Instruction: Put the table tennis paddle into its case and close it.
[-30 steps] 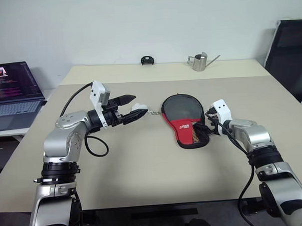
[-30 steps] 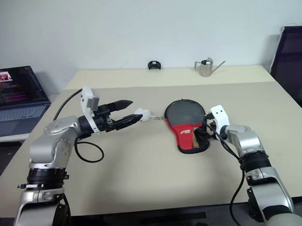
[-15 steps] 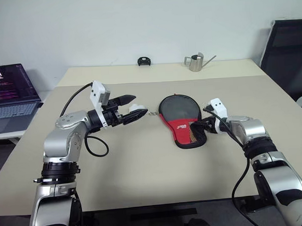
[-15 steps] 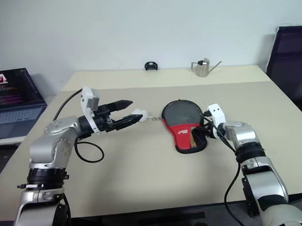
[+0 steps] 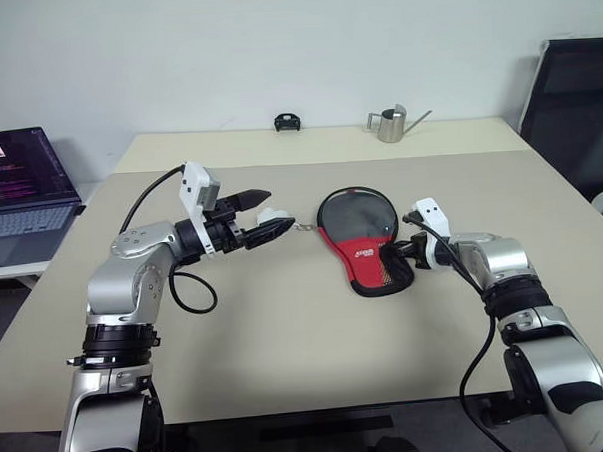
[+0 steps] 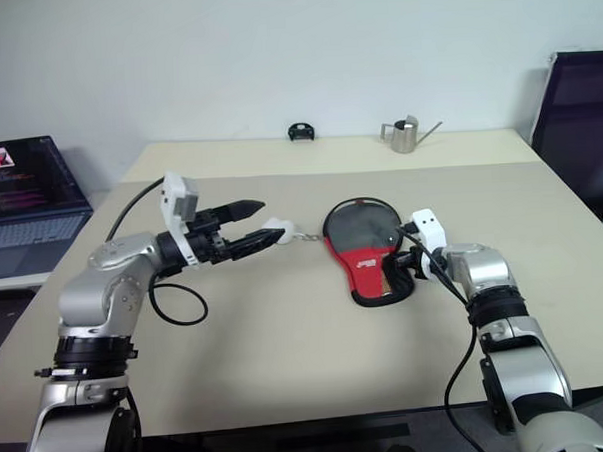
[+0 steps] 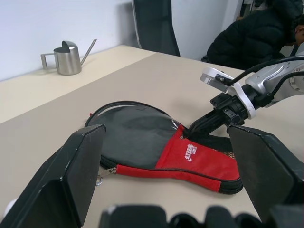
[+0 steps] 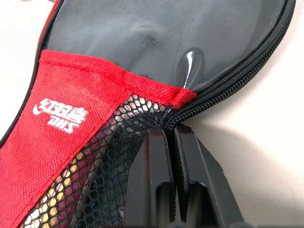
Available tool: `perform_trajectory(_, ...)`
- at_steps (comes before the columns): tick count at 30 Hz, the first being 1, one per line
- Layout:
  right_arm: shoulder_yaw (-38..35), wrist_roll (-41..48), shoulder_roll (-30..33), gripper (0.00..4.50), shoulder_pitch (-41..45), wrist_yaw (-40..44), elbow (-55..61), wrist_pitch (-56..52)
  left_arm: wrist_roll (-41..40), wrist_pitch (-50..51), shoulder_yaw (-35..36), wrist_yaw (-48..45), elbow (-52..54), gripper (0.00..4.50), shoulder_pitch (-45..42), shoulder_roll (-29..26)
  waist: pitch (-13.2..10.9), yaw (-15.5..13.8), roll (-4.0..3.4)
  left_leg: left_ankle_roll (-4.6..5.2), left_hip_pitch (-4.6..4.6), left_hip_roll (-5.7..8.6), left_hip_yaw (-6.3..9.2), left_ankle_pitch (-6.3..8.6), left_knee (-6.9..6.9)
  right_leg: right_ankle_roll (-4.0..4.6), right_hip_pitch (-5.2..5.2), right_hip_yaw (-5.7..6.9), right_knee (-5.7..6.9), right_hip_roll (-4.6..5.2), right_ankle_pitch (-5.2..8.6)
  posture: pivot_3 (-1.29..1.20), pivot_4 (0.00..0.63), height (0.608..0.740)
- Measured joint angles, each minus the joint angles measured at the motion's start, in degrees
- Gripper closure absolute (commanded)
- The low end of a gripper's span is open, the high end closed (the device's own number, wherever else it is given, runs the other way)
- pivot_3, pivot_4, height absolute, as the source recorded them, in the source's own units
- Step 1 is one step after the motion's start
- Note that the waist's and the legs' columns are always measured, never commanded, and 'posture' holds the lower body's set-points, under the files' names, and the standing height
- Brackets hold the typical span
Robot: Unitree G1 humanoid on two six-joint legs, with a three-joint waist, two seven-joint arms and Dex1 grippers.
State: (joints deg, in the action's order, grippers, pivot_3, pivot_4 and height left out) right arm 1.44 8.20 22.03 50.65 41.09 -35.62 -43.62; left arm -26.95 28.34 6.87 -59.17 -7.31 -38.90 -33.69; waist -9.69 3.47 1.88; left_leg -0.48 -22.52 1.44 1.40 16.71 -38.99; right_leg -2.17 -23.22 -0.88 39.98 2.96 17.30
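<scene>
The black and red case (image 5: 362, 233) lies flat in the middle of the table, round end away from me. My right gripper (image 5: 396, 259) is shut on the case's zipper (image 8: 199, 107), where the black mesh pocket (image 8: 109, 156) meets the edge. A pale shape shows through the mesh: the handle of the table tennis paddle. My left gripper (image 5: 274, 211) hovers open to the left of the case, level and pointing at it. The white ball charm (image 5: 281, 219) sits at its lower fingertip, its cord running to the case.
A metal watering can (image 5: 389, 125) and a small black object (image 5: 286, 122) stand at the table's far edge. A laptop (image 5: 20, 188) sits on a desk to the left, a black chair (image 5: 576, 104) at the right. A person in a dark jacket (image 7: 251, 33) sits beyond the table.
My right gripper has gone from open to shut at the case's zipper edge. The left arm has kept still. The camera shifted a little.
</scene>
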Motion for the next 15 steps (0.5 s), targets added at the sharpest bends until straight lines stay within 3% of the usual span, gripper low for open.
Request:
perform_trajectory(5, -1.50, 1.94, 0.13, 4.48, -1.03, -0.73, 5.84, -7.31, -0.06, 0.93, -0.90, -4.70, 1.41, 0.01, 3.82, -5.16, -0.02, 0.12, -0.04, -0.07, -0.13, -0.02, 0.00, -0.03, 0.10, 0.01, -0.14, 0.02, -0.05, 0.00, 0.00, 0.00, 0.150, 0.740)
perform_trajectory(15, -5.94, 8.18, 0.50, 4.48, -9.64, -6.42, 28.58, -26.96, -2.36, 3.84, -2.24, -15.30, 10.66, 0.01, 16.12, -14.63, -0.05, -0.78, -0.08, 0.11, -0.39, -0.01, 0.04, 0.08, 0.09, 0.01, -0.31, 0.05, -0.15, 0.04, 0.01, 0.00, 0.150, 0.740)
